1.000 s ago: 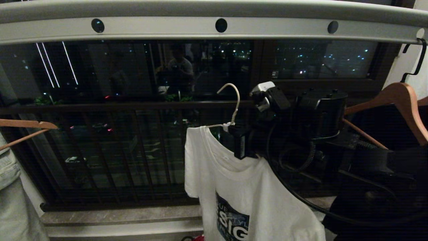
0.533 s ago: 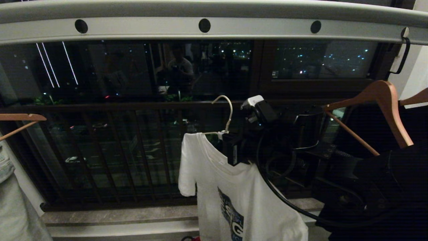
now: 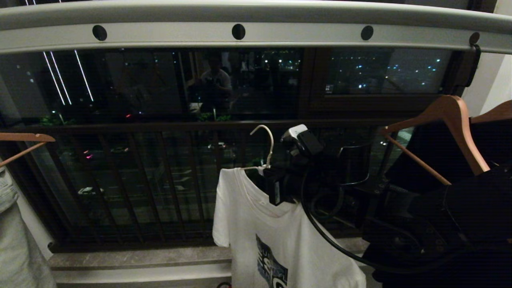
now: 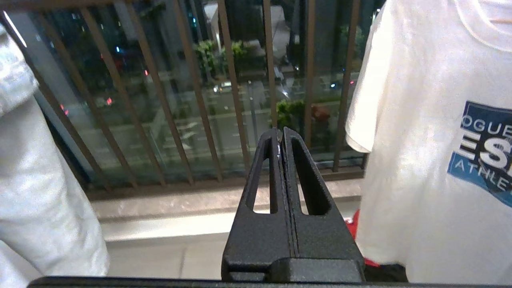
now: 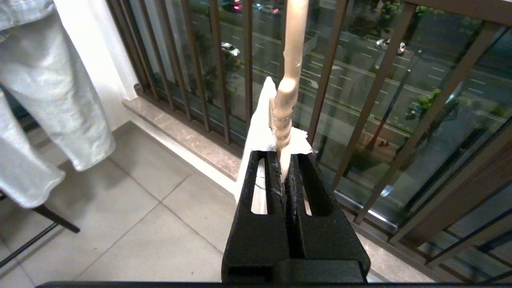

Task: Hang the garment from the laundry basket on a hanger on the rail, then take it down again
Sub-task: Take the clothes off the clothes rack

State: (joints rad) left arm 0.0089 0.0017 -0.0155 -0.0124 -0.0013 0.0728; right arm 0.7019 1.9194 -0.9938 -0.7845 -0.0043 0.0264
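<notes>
Head view: hanger (image 3: 267, 148) well below rail (image 3: 256, 34) (R gripper (image 3: 276, 182) clamped).

dim night scene, wrist views brighter

place: home balcony | cues: drying rail (image 3: 256, 30), balcony railing (image 3: 160, 128), hanging laundry (image 5: 48, 80)

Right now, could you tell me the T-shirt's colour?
White T-shirt with a blue chest graphic; clearest in the left wrist view.
</notes>
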